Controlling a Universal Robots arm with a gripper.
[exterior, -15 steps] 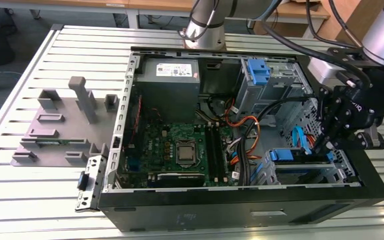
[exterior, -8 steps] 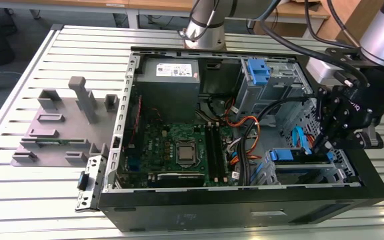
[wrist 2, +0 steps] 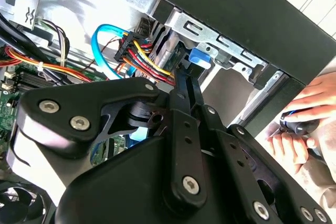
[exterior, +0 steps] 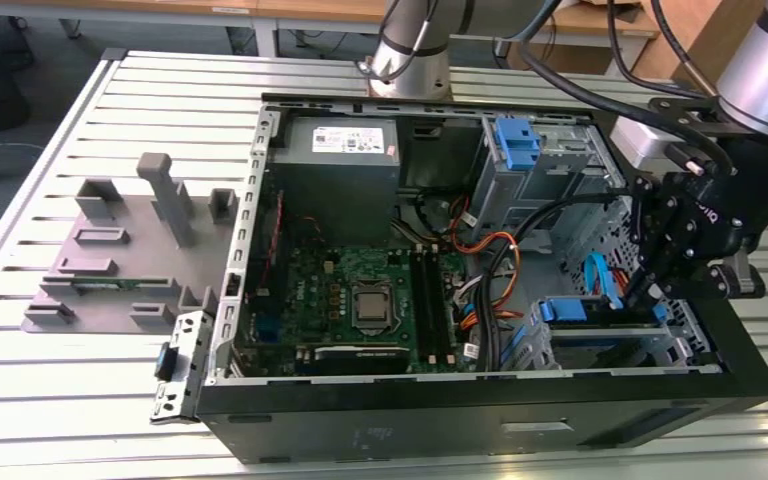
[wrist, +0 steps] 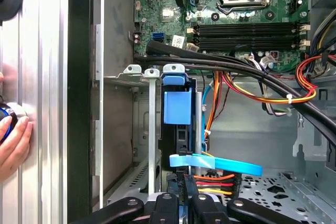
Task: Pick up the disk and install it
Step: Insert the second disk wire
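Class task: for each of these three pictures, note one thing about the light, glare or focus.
Exterior view: even daylight, with the computer case interior shaded. Second wrist view: the end effector looms dark and soft, with bright glare at the upper right. First wrist view: the motherboard is evenly lit and crisp.

The disk point(wrist: 181, 129) sits edge-on in its bay, its label hidden.

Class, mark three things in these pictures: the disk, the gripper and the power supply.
disk point(wrist: 177, 106): first wrist view, on its blue bracket tab.
gripper point(exterior: 654, 290): exterior view, at the fingertips over the drive bay.
power supply point(exterior: 340, 150): exterior view, on its grey top face.
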